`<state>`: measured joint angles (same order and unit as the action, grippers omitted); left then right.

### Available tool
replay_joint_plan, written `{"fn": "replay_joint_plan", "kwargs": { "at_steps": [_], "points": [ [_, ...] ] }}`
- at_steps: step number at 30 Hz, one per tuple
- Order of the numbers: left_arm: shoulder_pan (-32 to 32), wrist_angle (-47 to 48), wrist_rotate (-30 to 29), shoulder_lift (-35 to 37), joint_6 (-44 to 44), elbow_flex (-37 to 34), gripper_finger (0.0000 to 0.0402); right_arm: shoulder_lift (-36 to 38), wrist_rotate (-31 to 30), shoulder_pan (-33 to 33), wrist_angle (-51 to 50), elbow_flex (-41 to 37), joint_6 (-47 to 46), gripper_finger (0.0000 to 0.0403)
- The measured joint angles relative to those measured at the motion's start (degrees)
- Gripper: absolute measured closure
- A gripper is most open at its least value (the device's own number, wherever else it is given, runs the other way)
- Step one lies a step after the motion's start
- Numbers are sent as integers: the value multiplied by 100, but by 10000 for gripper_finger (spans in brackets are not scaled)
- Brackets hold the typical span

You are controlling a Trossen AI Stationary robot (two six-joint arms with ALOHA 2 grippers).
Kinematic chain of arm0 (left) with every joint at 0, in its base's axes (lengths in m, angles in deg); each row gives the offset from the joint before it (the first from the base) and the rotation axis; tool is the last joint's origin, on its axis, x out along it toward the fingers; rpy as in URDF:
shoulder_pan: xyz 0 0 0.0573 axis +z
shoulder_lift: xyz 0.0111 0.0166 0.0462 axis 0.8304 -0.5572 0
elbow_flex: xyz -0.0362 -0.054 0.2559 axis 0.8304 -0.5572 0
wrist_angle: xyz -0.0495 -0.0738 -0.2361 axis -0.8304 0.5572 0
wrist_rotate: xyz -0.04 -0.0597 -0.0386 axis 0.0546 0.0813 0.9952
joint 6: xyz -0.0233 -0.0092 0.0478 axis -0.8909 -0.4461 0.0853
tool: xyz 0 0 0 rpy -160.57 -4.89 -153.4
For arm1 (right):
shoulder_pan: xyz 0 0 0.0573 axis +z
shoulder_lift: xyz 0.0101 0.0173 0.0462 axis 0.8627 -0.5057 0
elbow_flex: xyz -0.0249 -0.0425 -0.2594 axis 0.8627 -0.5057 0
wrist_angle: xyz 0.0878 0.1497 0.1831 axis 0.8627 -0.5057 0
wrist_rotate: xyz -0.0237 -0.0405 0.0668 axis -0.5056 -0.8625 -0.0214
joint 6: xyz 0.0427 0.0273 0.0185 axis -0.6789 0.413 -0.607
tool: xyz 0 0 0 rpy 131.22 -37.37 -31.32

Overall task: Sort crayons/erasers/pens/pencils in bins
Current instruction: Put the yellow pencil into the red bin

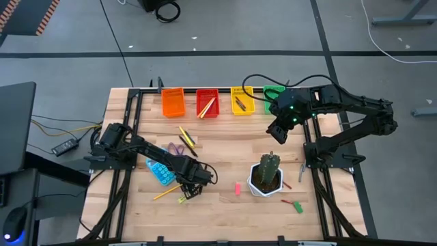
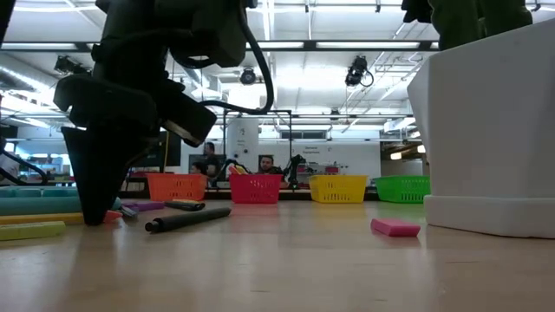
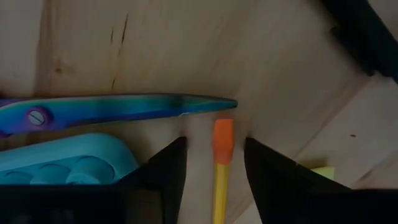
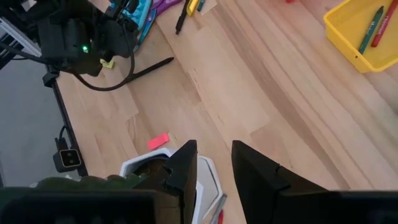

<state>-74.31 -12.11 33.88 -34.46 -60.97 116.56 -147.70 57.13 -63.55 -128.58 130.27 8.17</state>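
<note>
Yellow pencil (image 3: 219, 174) lying on the wood between the open fingers of the left gripper (image 3: 214, 168), not yet being gripped. Already holding items: red bin (image 1: 207, 102) and yellow bin (image 1: 242, 100). Still lying loose: pink eraser (image 1: 237, 188), black pen (image 2: 186, 217). Hovering open-fingered near the green bin (image 1: 274, 93): right gripper (image 1: 276, 137).

Left hand (image 2: 91, 208) down at the counter (image 2: 277, 269), fingertips touching the surface. Just beside it: a dark pen (image 2: 186, 217) lying flat, a yellow stick (image 2: 30, 230) on its other side. Farther off, a pink eraser (image 2: 395, 227) near a white pot (image 2: 486, 130). Beyond the hand: orange (image 2: 176, 186), red (image 2: 255, 188), yellow (image 2: 338, 188) and green (image 2: 401, 189) bins in a row.
</note>
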Motion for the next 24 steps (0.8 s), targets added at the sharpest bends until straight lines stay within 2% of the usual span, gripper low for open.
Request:
{"fn": "replay_joint_plan", "kwargs": {
  "at_steps": [12,16,21,24],
  "points": [
    [-2,139,1,-21,0,127,374,0,-107,0,0,0,0,295],
    [20,164,113,47,-11,114,375,0,-107,0,0,0,6,295],
    [74,253,203,373,-257,109,344,0,-159,0,0,0,41,295],
    [87,309,205,569,-393,109,342,0,-173,0,0,0,80,295]
  ]
}}
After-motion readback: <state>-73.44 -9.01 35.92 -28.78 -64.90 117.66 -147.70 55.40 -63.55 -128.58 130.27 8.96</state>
